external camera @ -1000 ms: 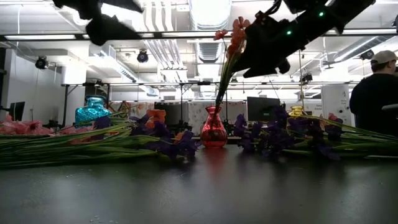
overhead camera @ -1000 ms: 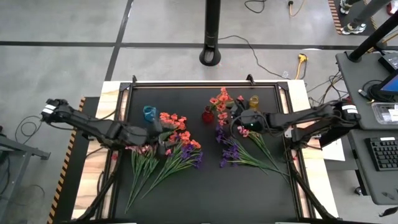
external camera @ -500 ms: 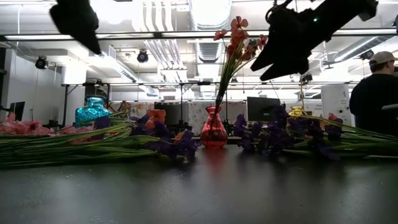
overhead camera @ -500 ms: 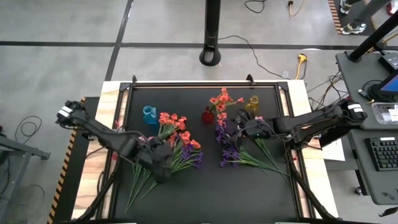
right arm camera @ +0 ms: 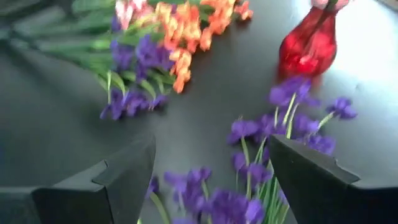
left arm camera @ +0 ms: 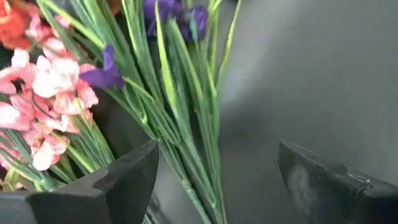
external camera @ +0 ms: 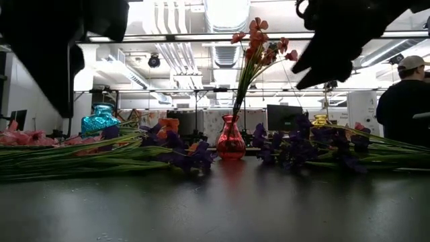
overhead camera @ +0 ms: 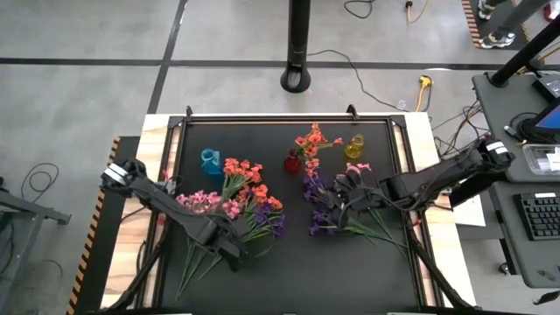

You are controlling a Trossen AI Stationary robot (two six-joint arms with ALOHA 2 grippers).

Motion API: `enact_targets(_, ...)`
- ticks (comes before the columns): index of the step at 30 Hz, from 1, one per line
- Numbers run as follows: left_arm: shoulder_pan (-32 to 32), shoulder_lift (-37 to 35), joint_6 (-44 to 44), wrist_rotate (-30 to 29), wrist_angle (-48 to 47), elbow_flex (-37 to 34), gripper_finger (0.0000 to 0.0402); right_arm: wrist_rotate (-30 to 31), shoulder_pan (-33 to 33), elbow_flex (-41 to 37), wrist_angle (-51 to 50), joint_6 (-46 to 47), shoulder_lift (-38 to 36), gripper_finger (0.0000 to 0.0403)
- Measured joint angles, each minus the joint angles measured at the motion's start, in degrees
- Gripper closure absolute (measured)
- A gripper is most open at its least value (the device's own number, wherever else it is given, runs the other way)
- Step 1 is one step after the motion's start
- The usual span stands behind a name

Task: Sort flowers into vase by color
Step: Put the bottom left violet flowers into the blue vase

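I see the left gripper (left arm camera: pixel 214 180) spread wide over green stems (left arm camera: pixel 180 124), their lower ends cut off. The right gripper (right arm camera: pixel 211 174) is spread too, above blurred purple flowers (right arm camera: pixel 273 130). The small red glass vase (external camera: pixel 230 139) holds coral-red flowers (external camera: pixel 259 44).

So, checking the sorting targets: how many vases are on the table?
3. A blue vase back left, a red vase mid-back holding a coral-red sprig, a yellow vase back right.

Person (external camera: pixel 405 94) cut off at edge
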Motion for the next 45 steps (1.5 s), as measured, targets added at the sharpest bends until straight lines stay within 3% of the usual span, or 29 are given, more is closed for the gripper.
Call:
enact_targets(10, -0.04, 6.20, -5.30, -0.85, -0.24, -0.04, 0.0093, -0.72, 4.86, -0.02, -2.63, 2.73, -0.07, 0.0104)
enact_targets(25, -0.21, 9.45, -8.81, -0.89, -1.55, -0.07, 0.0102, -0.55, 7.57, -0.02, -2.63, 3.00, -0.07, 0.0112)
enact_targets(45, -1.10, 10.33, -8.25, -0.89, -0.54, 4.42, 0.0349, -0.53, 11.33, -0.02, -2.85, 3.65, -0.07, 0.0127)
